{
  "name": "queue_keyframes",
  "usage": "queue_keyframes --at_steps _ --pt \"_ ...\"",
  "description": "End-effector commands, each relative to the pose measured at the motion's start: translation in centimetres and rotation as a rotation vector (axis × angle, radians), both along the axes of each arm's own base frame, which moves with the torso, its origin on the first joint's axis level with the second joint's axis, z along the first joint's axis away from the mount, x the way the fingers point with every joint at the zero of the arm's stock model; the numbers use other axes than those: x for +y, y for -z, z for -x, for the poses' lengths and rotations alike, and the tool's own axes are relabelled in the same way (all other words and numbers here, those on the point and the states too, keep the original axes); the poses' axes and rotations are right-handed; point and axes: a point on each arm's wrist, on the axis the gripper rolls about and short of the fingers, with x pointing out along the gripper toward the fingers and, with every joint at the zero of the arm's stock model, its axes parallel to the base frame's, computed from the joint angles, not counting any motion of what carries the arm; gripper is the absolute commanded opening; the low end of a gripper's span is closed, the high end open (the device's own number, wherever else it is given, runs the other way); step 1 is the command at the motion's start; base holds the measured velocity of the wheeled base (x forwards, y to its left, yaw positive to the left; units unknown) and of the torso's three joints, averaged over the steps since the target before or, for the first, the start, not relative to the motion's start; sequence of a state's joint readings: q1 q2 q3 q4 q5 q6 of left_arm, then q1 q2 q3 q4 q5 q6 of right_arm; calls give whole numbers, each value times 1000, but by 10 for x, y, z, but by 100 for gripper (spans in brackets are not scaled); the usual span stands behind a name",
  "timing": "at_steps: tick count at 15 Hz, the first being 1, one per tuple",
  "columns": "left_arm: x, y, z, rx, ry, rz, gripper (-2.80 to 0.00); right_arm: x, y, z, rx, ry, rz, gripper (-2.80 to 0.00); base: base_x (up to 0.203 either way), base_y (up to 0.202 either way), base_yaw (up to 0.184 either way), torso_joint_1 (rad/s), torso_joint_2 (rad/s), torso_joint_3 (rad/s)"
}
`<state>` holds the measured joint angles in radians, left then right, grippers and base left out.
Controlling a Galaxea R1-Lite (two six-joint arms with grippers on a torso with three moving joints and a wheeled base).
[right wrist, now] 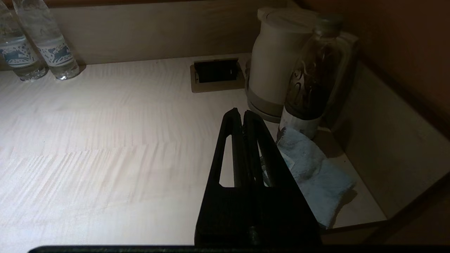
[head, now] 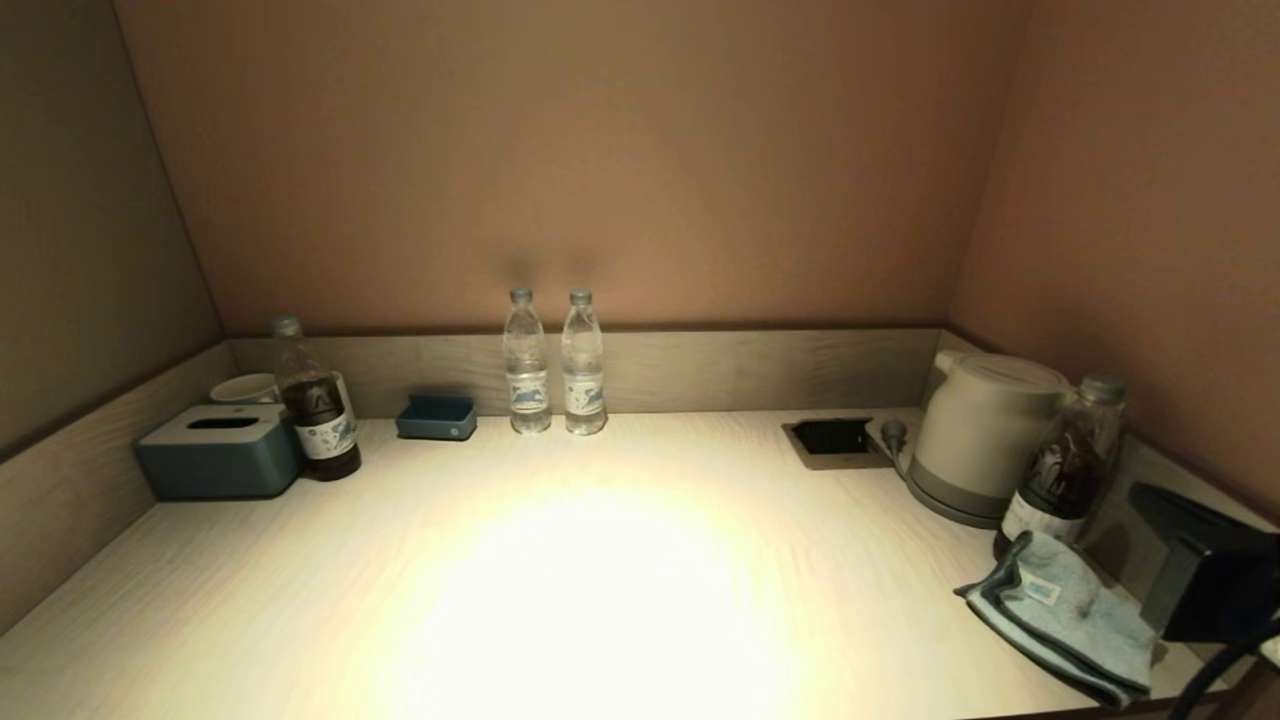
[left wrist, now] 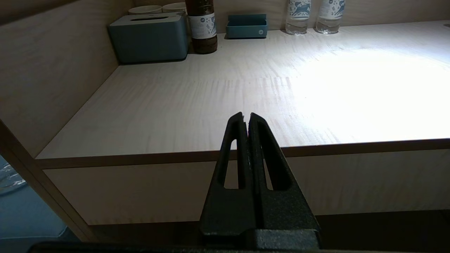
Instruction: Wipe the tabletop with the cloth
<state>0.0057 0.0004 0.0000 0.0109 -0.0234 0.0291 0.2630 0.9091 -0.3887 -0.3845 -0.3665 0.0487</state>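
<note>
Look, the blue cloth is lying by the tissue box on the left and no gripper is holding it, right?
Not quite. The cloth lies on the right, by the dark bottle and kettle, as the head view shows. No gripper holds it: the right gripper and left gripper are both shut and empty.

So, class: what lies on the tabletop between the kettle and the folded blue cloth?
A dark-filled bottle stands between the kettle and the cloth, touching the cloth's far edge; the head and right wrist views both show it.
</note>
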Motion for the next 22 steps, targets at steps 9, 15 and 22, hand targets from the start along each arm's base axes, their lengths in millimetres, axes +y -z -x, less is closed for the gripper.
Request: queue_keyframes --at_steps 9,15,22 --pt "0 0 0 -1 -1 0 -280 -28 -12 90 -235 182 151 -280 0 0 0 0 0 0" --pt "0 0 0 -1 1 0 -280 -32 5 119 -215 281 188 -280 0 0 0 0 0 0" --pt "0 0 0 -1 -1 0 -280 -29 33 141 -212 269 205 -280 0 0 0 0 0 0"
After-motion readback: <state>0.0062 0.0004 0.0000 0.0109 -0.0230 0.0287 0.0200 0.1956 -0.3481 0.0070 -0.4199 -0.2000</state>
